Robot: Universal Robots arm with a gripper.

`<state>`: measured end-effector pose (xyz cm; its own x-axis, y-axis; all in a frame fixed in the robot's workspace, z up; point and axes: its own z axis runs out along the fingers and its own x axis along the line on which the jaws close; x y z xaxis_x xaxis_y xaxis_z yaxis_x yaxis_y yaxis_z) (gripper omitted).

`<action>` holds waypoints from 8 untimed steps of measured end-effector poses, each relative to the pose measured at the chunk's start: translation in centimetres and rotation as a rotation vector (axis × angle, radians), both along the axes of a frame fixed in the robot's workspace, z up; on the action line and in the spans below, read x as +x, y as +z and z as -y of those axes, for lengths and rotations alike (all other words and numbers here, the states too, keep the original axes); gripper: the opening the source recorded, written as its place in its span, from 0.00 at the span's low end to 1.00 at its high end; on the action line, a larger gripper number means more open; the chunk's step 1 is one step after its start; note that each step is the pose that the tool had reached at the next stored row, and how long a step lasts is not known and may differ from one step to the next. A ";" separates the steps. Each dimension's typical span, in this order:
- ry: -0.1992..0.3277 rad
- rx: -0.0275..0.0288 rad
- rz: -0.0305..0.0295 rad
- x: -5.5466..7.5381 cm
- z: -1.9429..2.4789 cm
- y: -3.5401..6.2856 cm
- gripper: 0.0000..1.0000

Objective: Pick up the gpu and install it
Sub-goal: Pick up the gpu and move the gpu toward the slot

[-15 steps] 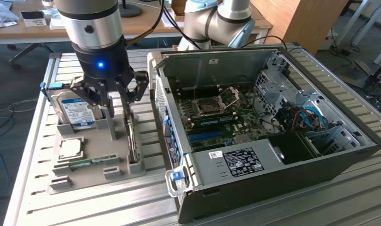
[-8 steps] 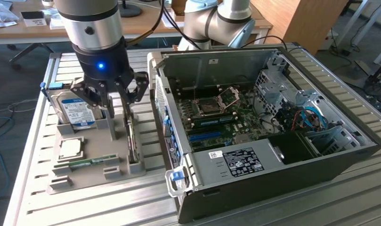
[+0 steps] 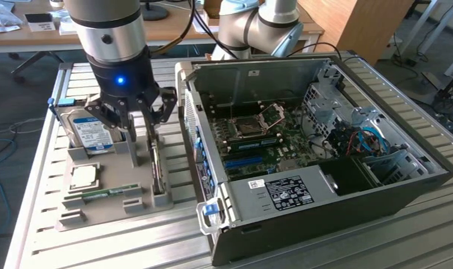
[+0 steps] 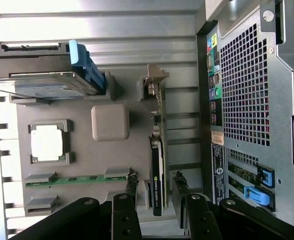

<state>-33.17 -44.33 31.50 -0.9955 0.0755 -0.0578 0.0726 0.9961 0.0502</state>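
Poised with black metal gripper [image 3: 144,150] [image 4: 155,186] spread astride thin green gpu card [image 3: 158,174] [image 4: 157,165], upright along grey plastic tray's [image 3: 107,208] edge nearest open steel computer case [image 3: 376,193]

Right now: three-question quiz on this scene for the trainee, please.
1. True or false: the graphics card stands on edge in the tray, outside the computer case.
2. The fingers are: A shut on the card; B open, one each side of it; C inside the case.
3. Fill in: on the tray, the processor lies between the hard drive and the ___.
Key: 1 true; 2 B; 3 memory stick.
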 end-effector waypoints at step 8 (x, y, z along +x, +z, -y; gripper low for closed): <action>0.000 0.0002 0.0003 0.0 0.00 -0.26 0.42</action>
<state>-33.16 -44.33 31.24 -0.9955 0.0755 -0.0580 0.0726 0.9961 0.0505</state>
